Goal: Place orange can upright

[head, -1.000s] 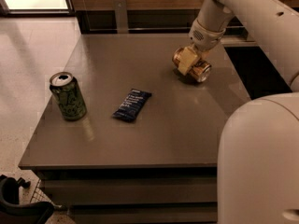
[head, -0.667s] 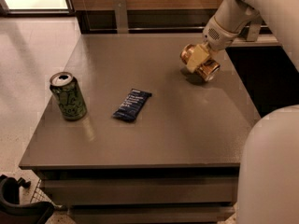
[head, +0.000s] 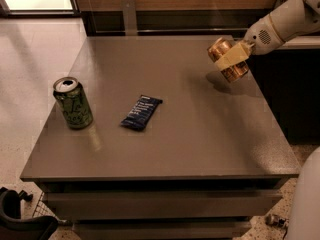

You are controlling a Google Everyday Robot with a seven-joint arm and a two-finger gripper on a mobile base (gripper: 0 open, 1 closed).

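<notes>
The orange can (head: 220,48) is held in the air above the far right corner of the desk (head: 200,144), close to the right edge. It is tilted well off vertical, with its side turned toward the camera and a shadow lying on the desk just beneath it. The end effector (head: 231,58) is clenched around the can's side, a pale finger crossing the middle of the body. Which end is the top cannot be told from here.

The step in hand looks like turning the can upright and setting it down. To do it well:

- The wrist should roll until the can's long axis stands vertical, with the top end up, before any descent.
- The landing spot is better chosen a little inward from the right edge, so a small wobble cannot carry the can off the desk.
- The descent should be slow and straight, so the base meets the surface flat, not on its rim.
- The fingers should part only once the can bears its own weight, and the arm should then lift straight up.

A slim can tips easily if brushed. The green can (head: 73,103) near the left edge and the dark blue snack bar (head: 141,112) at mid-desk are well apart from this corner.
</notes>
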